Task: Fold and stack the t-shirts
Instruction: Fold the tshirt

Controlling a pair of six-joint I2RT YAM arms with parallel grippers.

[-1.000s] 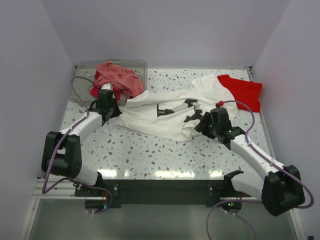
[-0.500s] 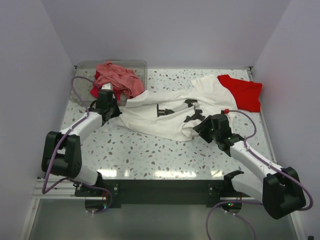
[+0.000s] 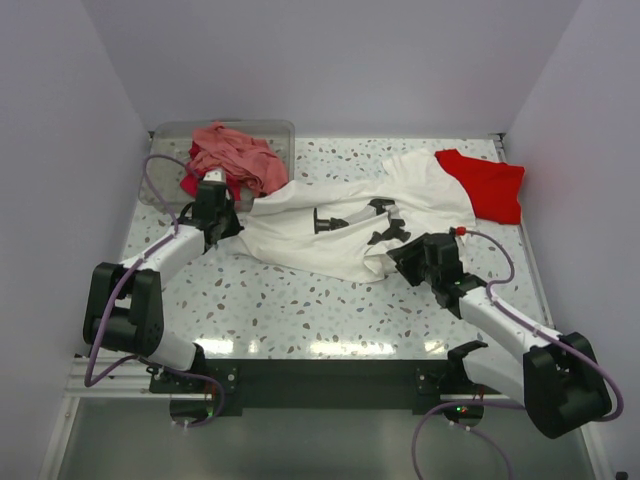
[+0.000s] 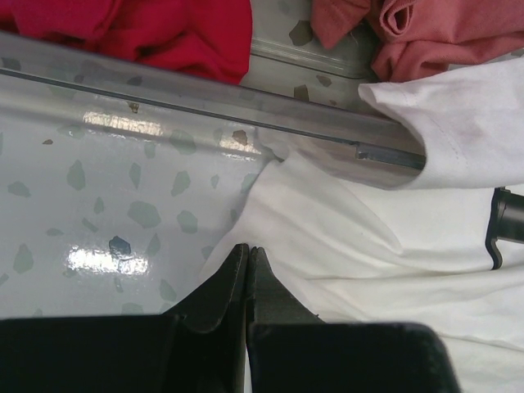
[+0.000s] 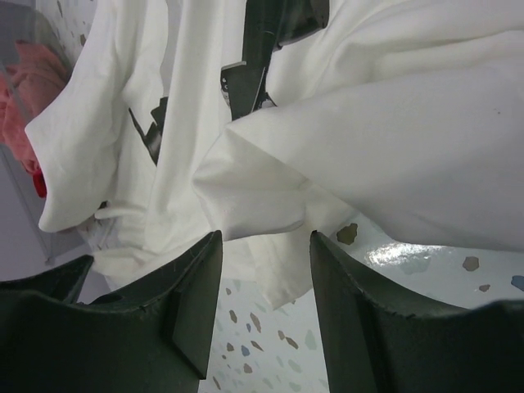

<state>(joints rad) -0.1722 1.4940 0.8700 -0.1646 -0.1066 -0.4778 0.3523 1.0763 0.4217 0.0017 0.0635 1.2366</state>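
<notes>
Though overhead hides it, close-up left jaws seemingly clamp white t-shirt point(image 4: 368, 246); right jaws stand apart.

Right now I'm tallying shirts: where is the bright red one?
In the top view, the red t-shirt lies at the far right of the table, touching the white t-shirt at its right end.

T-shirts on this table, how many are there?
4. A white cloth t-shirt lies spread mid-table; a bright red t-shirt at the far right; a salmon-pink t-shirt and a crimson t-shirt bunched in the clear plastic bin at the far left. More may be hidden beneath those.
</notes>
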